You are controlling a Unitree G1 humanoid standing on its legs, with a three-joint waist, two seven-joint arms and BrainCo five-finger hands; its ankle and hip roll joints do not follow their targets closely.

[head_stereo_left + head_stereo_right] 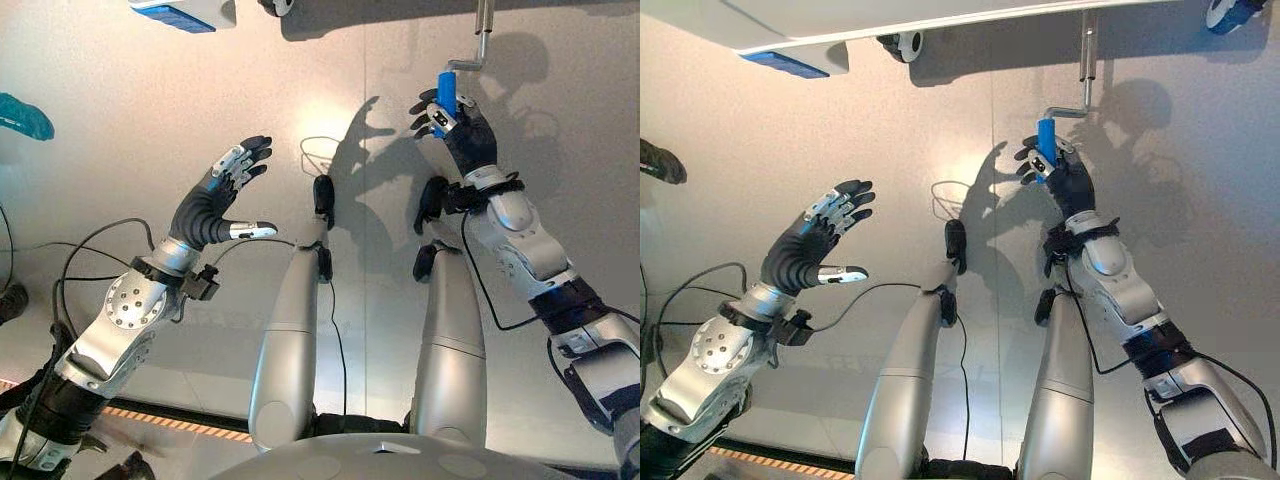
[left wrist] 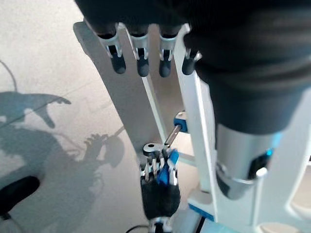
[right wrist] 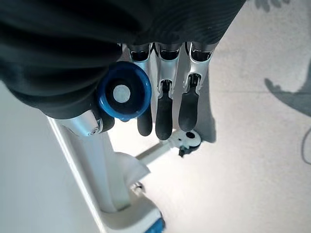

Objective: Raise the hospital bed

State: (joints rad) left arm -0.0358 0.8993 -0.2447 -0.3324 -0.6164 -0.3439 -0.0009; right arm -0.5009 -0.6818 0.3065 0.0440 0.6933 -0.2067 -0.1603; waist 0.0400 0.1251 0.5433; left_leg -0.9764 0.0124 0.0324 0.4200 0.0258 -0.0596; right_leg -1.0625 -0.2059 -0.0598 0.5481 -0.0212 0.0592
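Note:
The bed's crank is a bent metal rod (image 1: 481,48) that hangs from the bed frame and ends in a blue handle (image 1: 447,88). My right hand (image 1: 464,128) is shut on that blue handle, fingers curled round it. The right wrist view shows the handle's round blue end (image 3: 124,94) between thumb and fingers. At the left my left hand (image 1: 215,200) hovers open over the floor, fingers spread and holding nothing. In the left wrist view, the right hand (image 2: 158,191) on the blue handle (image 2: 164,171) lies past the left hand's straight fingers (image 2: 141,53).
The white bed frame (image 1: 840,20) with a blue corner piece (image 1: 180,12) spans the top of the eye views. Caster wheels (image 1: 902,43) (image 1: 1223,10) stand under it. A teal object (image 1: 22,115) lies at the far left. A white bed leg (image 3: 97,160) rises beside the crank.

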